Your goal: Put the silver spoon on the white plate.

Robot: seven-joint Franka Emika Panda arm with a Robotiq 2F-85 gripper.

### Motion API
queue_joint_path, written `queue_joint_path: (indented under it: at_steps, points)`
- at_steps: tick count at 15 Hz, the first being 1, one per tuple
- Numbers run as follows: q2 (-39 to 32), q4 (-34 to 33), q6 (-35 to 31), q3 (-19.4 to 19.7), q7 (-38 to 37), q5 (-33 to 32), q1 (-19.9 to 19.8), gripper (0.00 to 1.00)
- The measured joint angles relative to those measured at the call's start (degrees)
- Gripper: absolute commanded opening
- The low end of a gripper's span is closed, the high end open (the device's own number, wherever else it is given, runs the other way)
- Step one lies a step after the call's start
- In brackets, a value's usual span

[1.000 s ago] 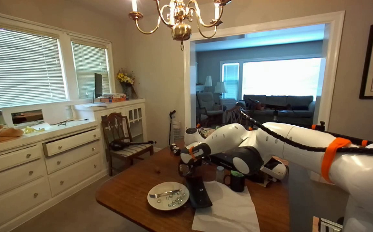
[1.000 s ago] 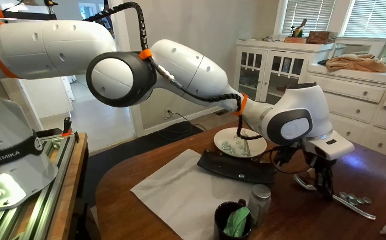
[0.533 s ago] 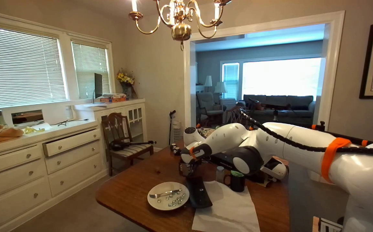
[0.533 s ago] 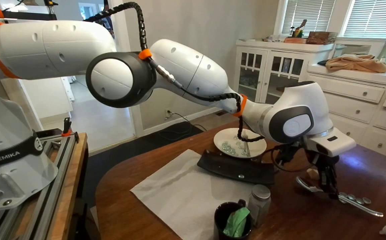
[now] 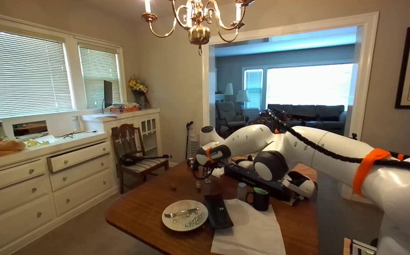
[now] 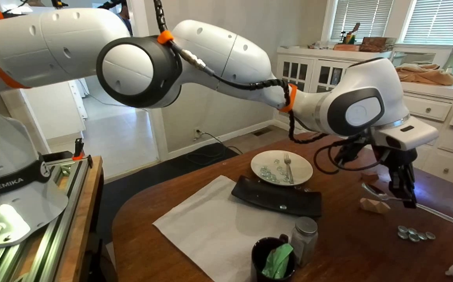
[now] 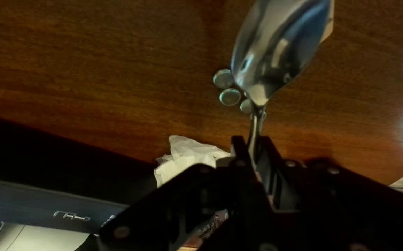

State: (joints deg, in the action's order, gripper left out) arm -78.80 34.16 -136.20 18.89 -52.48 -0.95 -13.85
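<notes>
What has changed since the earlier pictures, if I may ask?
In an exterior view, the gripper has risen and shifted rightward, lifting the silver spoon, clasped in it, higher above the tabletop. Nothing was let go. The white plate, its fork, the dark tray and the mug stayed put.

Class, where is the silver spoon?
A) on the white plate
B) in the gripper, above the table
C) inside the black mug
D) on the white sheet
B, since the gripper is closed on the handle of the silver spoon, clear of the table.
</notes>
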Motion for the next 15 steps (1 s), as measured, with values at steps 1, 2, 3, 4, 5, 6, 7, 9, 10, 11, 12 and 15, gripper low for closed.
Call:
queue_joint_path:
  at_steps: [1,2,3,4,5,6,7,9,10,11,12,15]
  points:
    - [1.33,0.71,1.84,-0.44,0.41,0.00,0.31,0.03]
    - [2.64,1.52,3.89,-0.98,1.08,0.00,0.67,0.03]
    - [4.10,2.54,6.09,-1.81,2.22,0.16,1.02,0.03]
    - [5.72,3.68,8.28,-2.90,3.56,0.46,1.32,0.03]
    - [7.46,4.90,10.20,-4.04,4.96,0.79,1.56,0.03]
    - [9.27,6.15,11.94,-5.09,6.28,1.15,1.73,0.03]
    - [11.19,7.45,13.32,-5.92,7.22,1.45,1.84,0.13]
    - [14.79,10.02,14.59,-6.51,7.55,1.55,1.99,0.13]
    - [16.01,11.08,14.84,-6.60,7.62,1.57,2.00,0.13]
    - [16.71,11.92,14.88,-6.60,7.68,1.58,1.99,0.13]
    - [17.04,12.56,14.88,-6.62,7.72,1.58,2.00,0.03]
    - [16.99,12.94,14.40,-6.59,7.75,1.36,2.12,0.03]
